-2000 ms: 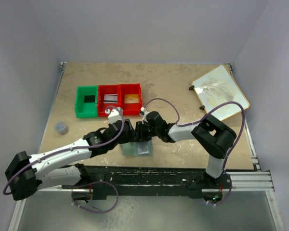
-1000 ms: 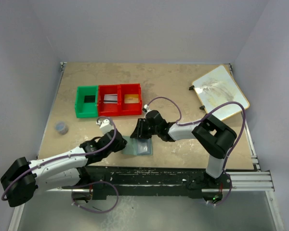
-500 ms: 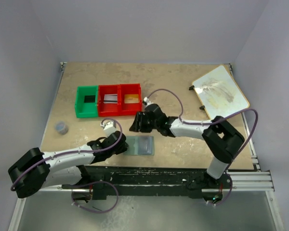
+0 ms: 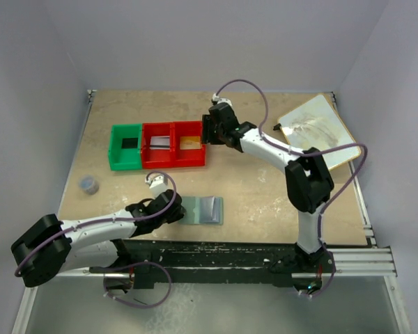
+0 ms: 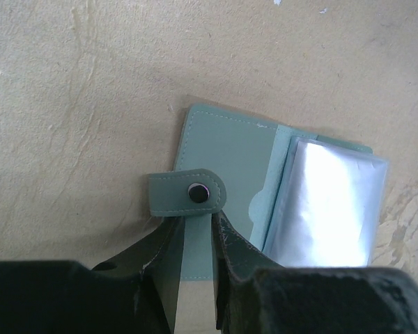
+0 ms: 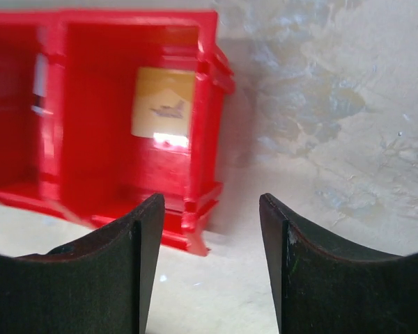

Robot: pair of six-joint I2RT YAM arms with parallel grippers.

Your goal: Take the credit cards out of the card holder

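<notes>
Within the last second the right gripper (image 4: 207, 132) has left the card holder (image 4: 203, 209) and swung to the far part of the table (image 4: 265, 188), and it now hangs by the right end of the red bin (image 4: 173, 145). Its wrist view shows the fingers spread wide with nothing between them. A yellowish card (image 6: 162, 102) lies flat in the compartment ahead. That card was already there two seconds ago, so I cannot tell whether anything new was dropped. A pale card (image 4: 160, 142) sits in the middle compartment.

The left gripper (image 5: 197, 240) has stayed low at the card holder's left edge, its fingers closed on the snap tab's strap, holding it between them. My guess is that one removal cycle is closing and the right arm must return.

The card holder is soft, matte grey-green with a stitched border and a rounded snap tab (image 5: 188, 193) carrying a dark metal stud. Its right half holds a glossy sleeve (image 5: 327, 205) that glares silver-white, so I cannot tell whether a card remains inside. The bin is hard, shiny moulded plastic, and the table is sandy and mottled
</notes>
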